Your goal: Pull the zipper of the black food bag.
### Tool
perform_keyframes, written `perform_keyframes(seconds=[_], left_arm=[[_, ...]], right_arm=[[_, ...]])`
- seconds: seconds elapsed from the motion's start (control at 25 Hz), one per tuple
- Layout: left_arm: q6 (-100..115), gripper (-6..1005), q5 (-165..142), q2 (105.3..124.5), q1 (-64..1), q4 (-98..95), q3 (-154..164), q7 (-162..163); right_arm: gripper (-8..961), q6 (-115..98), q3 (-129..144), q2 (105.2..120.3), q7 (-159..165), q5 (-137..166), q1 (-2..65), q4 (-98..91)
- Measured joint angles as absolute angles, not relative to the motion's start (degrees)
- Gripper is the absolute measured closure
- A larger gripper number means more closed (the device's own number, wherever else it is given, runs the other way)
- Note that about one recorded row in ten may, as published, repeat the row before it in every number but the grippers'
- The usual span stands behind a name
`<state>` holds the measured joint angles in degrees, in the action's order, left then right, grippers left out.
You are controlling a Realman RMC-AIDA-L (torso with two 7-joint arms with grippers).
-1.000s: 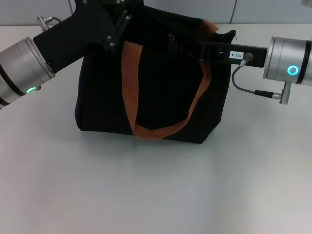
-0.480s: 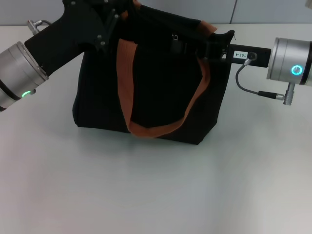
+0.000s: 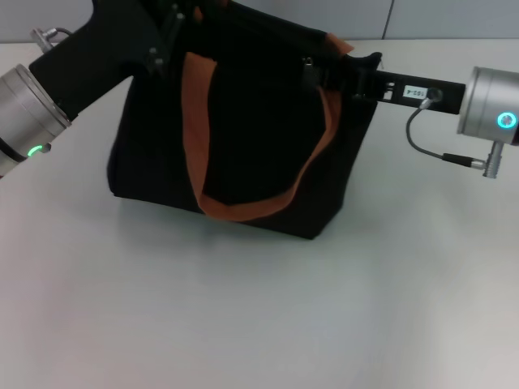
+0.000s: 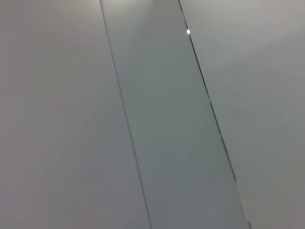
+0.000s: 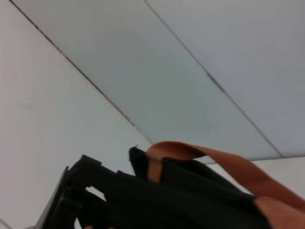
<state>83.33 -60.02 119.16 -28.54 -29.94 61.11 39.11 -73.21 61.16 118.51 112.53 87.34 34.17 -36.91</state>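
My left pincer point(image 3: 174, 20) sits at the black food bag's point(image 3: 243, 138) top left corner; its grip I cannot tell. My right pincer point(image 3: 324, 71) reaches the top right edge by the zipper point(image 3: 308, 63) (grip likewise unclear); the bag stands on the tabletop point(image 3: 259, 308).

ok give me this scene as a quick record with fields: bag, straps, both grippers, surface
bag: boxy black fabric food bag, upright on the table
straps: orange-brown webbing strap hanging in a loop down the front; a second strap at the top edge
zipper: not clearly made out
left gripper: at the bag's top left corner
right gripper: at the top edge near the right end
surface: pale grey table
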Motion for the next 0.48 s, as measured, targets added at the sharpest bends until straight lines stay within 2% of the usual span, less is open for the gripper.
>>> perform_keyframes(seconds=[0.32,0.48], left_arm=[[82.0,990,-58.5,119.03,-28.5,-29.9,61.0,39.1],[80.3,990,-58.4,119.14,-28.9,-29.8,61.3,39.1]], right_arm=[[957,-74.2,58.1,118.41,112.1,86.9,30.8,-38.2],[957,-79.3,51.6,118.97,106.6,83.4,28.9,-37.7]])
